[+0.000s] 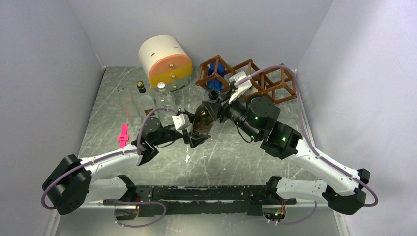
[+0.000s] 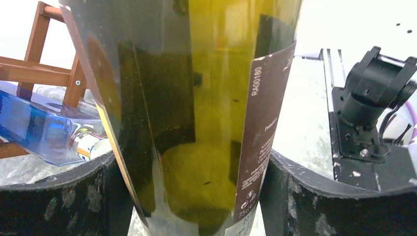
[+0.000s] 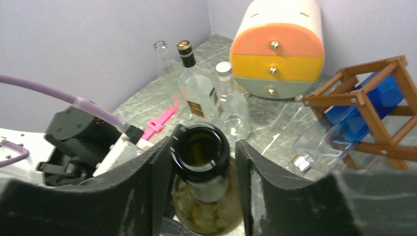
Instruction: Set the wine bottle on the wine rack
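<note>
Olive-green wine bottle (image 2: 196,123), reddish-brown wine rack (image 3: 374,117)

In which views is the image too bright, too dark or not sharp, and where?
Left wrist view: the background behind the wine bottle is burnt out white, the glass glows backlit, the left fingers are dark. Right wrist view: the right fingers look soft, farther things sharper. Top external view: even light, no strong glare.

top: high, rear, wide | left wrist: close on wine bottle (image 2: 196,123) side | right wrist: above its mouth | shared: bottle
</note>
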